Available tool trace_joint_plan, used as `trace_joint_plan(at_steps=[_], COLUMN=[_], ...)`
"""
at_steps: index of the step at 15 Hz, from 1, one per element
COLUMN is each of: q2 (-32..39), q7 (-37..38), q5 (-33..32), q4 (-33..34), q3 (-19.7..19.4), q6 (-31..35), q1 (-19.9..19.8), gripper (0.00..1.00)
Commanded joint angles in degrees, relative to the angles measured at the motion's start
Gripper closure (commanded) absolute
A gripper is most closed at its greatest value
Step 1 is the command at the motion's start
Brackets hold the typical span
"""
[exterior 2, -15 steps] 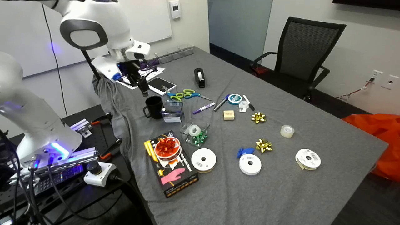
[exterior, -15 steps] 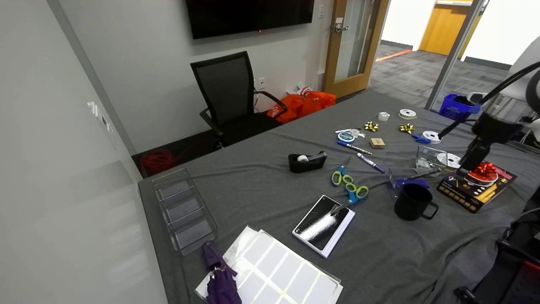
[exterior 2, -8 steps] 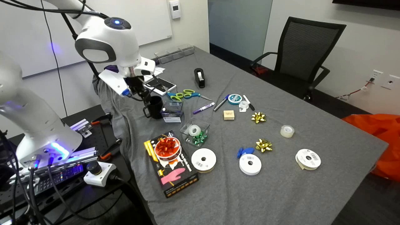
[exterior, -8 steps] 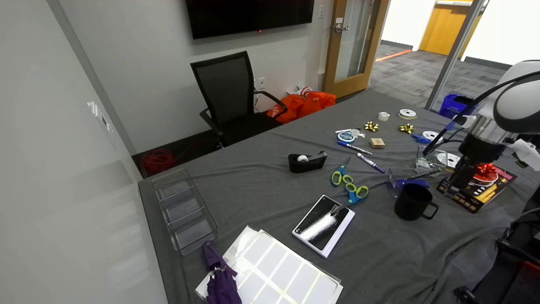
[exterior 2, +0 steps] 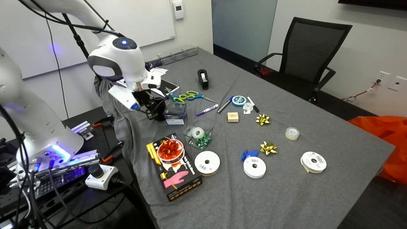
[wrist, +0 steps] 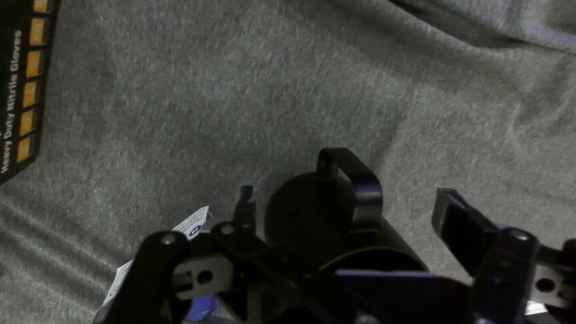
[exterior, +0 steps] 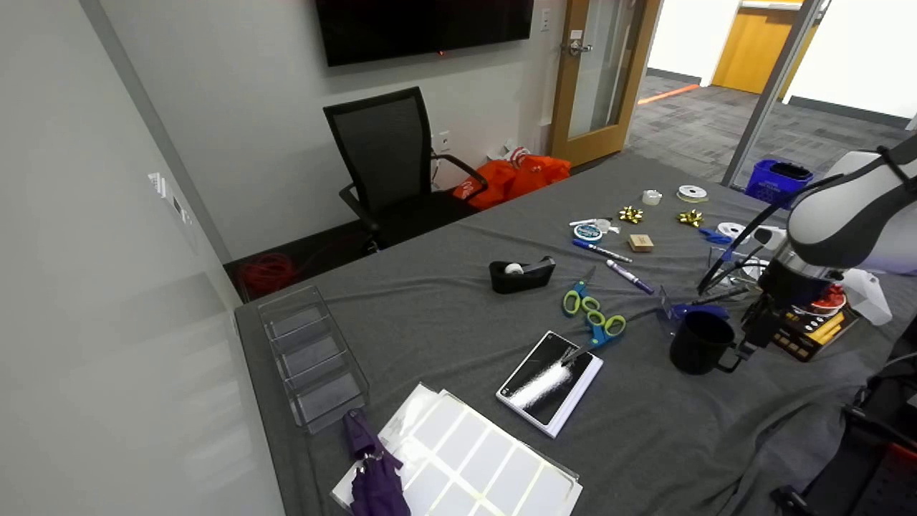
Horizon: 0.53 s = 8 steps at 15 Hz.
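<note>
Reading left to right in an exterior view: tray, scissors, holder just beside the upright mug, glove box. Wrist view: gripper spread wide, mug handle between its jaws. Tray clear, compartmented; mug black, cylindrical. Creased grey cloth spreads beneath; a mesh chair stands beyond.

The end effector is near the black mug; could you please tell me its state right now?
End effector: open, holding nothing; its jaws stand apart, with the black mug showing between them in the wrist view.
</note>
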Motion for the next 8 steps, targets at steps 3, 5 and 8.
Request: trace_joint_plan(at_steps=[3, 5, 8], q2=[6.19, 7.40, 8.55], q7=[-7.05, -8.89, -10.81], q5=[8.77, 11.13, 14.55], q4=[0.04, 0.06, 0.08], q3=[3.14, 4.39, 6.57], q6=[7.08, 9.61, 12.18], q1=[1.41, 1.59, 1.26], gripper=[0.00, 0.00, 0.00])
